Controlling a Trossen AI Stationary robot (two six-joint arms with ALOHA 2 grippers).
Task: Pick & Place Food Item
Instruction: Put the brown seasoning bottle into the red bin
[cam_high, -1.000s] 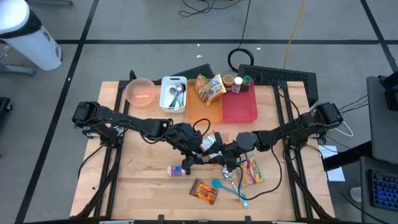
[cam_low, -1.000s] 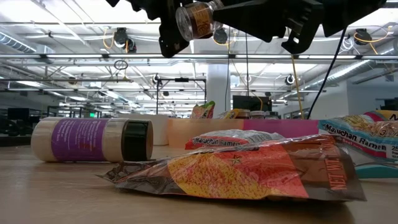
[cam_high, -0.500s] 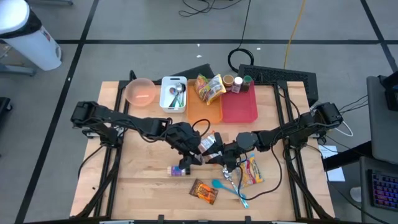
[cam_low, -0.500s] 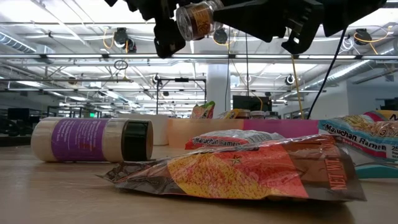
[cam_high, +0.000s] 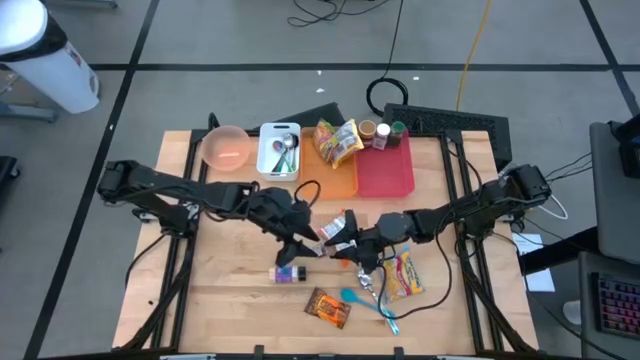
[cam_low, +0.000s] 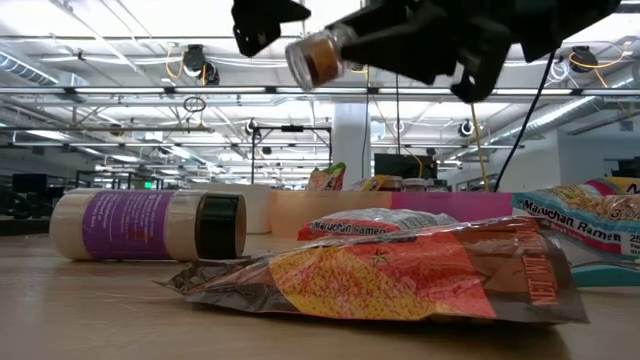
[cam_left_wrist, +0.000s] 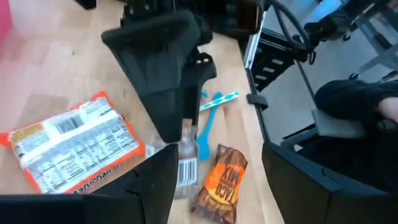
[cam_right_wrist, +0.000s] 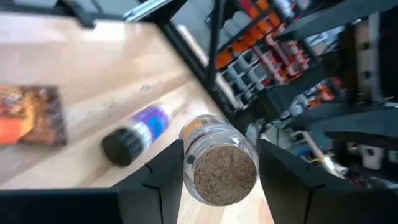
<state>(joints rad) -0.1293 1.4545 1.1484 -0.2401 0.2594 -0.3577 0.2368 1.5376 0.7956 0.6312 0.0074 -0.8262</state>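
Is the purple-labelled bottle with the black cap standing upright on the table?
No, the purple-labelled bottle lies on its side on the wooden table.

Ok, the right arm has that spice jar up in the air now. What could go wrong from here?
The right gripper holds the spice jar lying sideways, only by one end, so it might slip. The purple-label bottle, ramen packet and snack bag lie nearby and could get hit. The left gripper is open close by: collision risk.

Overhead and table-level views share, seemingly, the purple-labelled bottle (cam_high: 287, 273) (cam_low: 150, 226); wrists look close.
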